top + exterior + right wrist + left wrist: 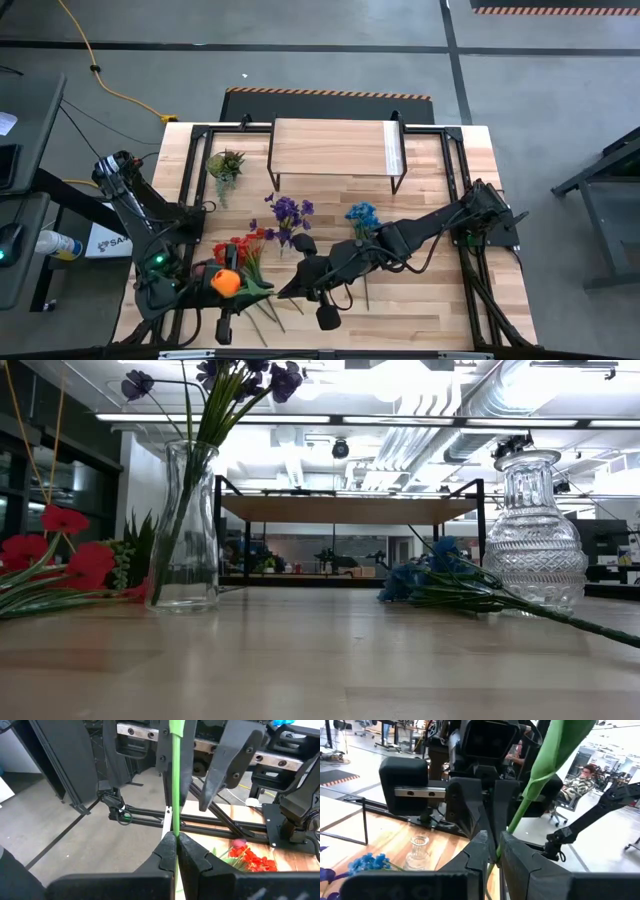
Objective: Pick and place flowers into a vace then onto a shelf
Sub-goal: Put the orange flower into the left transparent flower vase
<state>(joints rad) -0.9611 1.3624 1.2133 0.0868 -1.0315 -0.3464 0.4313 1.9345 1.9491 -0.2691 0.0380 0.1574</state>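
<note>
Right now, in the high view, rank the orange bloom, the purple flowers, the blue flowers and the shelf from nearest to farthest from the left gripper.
From the left gripper:
1. Orange bloom, right over it, near edge.
2. Purple flowers, mid-table.
3. Blue flowers, farther toward the right arm.
4. Shelf, at the far edge.

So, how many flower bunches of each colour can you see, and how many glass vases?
Purple bunch: 1
Blue bunch: 1
Red bunch: 1
Orange flower: 1
Tall plain vase: 1
Cut-glass vase: 1
Total: 6
</note>
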